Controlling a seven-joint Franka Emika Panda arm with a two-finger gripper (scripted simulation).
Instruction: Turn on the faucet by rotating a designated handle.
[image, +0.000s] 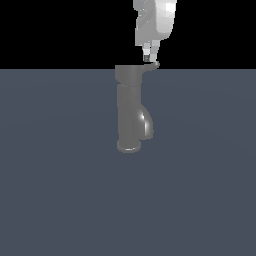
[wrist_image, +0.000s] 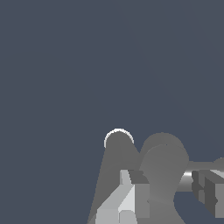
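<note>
- The tool (image: 150, 58) hangs straight down from above, its fingertips at the level of the handle (image: 152, 65), at or just beside it. In the wrist view one finger (wrist_image: 124, 205) and the other (wrist_image: 210, 190) show a gap with the bright lever (wrist_image: 188, 178) running toward it. Whether they are clenched on it or merely parted beside it I cannot tell.
- The handle is a thin flat grey lever jutting from the top cap toward the exterior view's right, its end slightly upturned. It looks rigid and smooth, so probably slippery under a pinch. Pushing sideways near its free end should give the most leverage.
- The faucet (image: 129, 107) stands upright on the counter (image: 60, 190), round flange at the base, glossy curved spout (image: 146, 125) on the same side as the handle. It looks heavy and fixed, so only the cap and lever should turn.
</note>
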